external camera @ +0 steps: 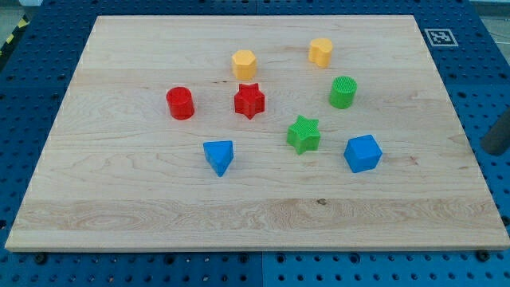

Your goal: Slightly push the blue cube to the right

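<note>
The blue cube (362, 153) sits on the wooden board (119, 199), right of centre and toward the view's bottom. A dark rod shows at the view's right edge, off the board over the blue pegboard. My tip (493, 151) is its lower end, well to the right of the blue cube and apart from it. The green star (304, 134) lies just left of the cube and a little higher.
A blue triangular block (218, 156) lies left of centre. A red star (249, 100) and red cylinder (180, 103) lie above it. A green cylinder (343, 92) and two yellow blocks (244, 64) (320, 52) are near the top. A black-and-white marker (440, 36) is at the top right.
</note>
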Controlling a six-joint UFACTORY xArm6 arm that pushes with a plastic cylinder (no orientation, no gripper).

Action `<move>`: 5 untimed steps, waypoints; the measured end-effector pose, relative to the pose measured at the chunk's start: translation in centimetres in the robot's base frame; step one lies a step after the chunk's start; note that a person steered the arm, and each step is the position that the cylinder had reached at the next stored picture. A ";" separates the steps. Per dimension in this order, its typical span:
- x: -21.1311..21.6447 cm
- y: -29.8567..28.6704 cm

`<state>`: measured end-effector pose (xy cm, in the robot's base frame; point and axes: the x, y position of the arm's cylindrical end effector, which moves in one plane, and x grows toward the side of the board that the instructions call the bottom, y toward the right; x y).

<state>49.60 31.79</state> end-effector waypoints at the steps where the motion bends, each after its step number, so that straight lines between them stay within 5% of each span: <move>1: 0.9 -3.0; 5: -0.2 -11.0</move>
<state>49.38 20.75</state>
